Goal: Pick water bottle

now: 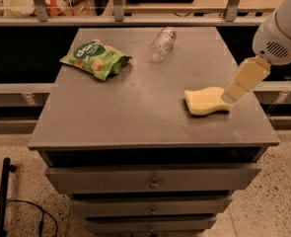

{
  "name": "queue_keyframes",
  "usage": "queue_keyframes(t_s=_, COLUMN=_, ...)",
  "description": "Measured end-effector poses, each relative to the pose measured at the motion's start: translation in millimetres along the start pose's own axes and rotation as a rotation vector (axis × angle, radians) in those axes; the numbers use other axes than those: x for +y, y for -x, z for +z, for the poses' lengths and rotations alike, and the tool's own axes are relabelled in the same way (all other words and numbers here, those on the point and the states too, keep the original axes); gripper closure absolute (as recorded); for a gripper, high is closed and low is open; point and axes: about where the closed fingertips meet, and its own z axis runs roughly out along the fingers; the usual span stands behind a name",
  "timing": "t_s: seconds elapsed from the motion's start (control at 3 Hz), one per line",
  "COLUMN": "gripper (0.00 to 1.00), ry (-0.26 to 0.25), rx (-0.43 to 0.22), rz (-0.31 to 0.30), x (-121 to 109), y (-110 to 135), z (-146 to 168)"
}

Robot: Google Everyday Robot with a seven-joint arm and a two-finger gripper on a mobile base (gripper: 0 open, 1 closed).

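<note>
tool (231,94): hangs above yellow sponge's (204,101) right end; grip width, cannot tell
water bottle (163,43): lies at counter's (135,117) far edge, well apart
advice: reach over, grasp body crosswise

— Where is the arm (282,31)?
— At the upper right, a rounded white housing (vent grille on its lower face).
— And the gripper (235,88)?
— Pale yellow, slanting down and leftward from that housing, its tip well above the desk's (135,112) right side.
</note>
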Motion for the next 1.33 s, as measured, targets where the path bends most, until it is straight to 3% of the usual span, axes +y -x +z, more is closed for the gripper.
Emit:
queue_keyframes(t_s=0.67, gripper=0.00, ry=-0.074, rx=-0.191, rz=0.160, x=-23.2, y=4.1, z=50.5)
queue_keyframes(t_s=1.33, gripper=0.00, ry=-0.189, rx=-0.438, rz=0.238, x=-51.5, y=46.2, z=61.2)
